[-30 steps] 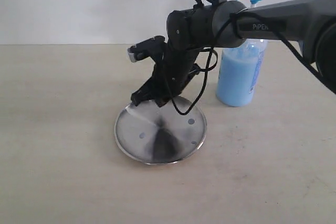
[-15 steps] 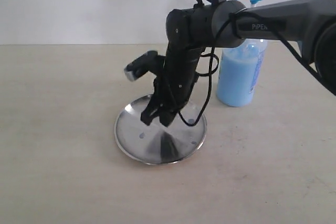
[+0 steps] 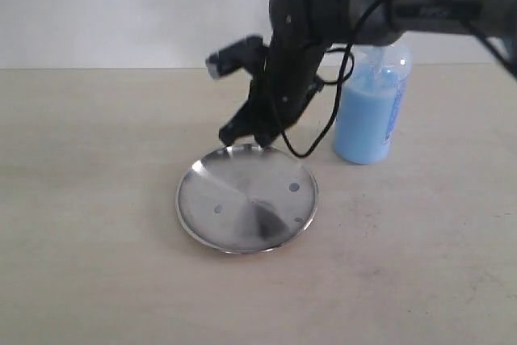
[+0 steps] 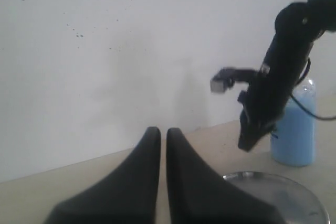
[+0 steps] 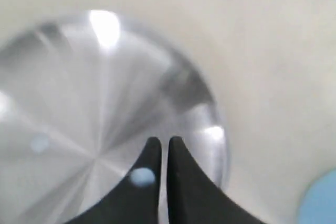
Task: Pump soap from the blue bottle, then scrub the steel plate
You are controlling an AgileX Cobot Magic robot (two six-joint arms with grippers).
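While my right end effector [image 3: 246,136] hangs over the plate [image 3: 234,199] rim, fingers together | my left end effector [image 4: 163,132] likewise together | soap drops [image 3: 294,187] on plate | bottle [image 3: 367,123] beside

A pale beige table [image 3: 89,272] runs back to a white wall [image 3: 121,6] at its far edge. The steel plate [image 3: 230,204] lies flat on it near the middle, and the blue bottle [image 3: 367,123] stands upright farther back to the right, apart from the plate's rim

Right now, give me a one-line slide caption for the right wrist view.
Shut tool poised above a steel plate dotted with soap drops, blue bottle alongside.
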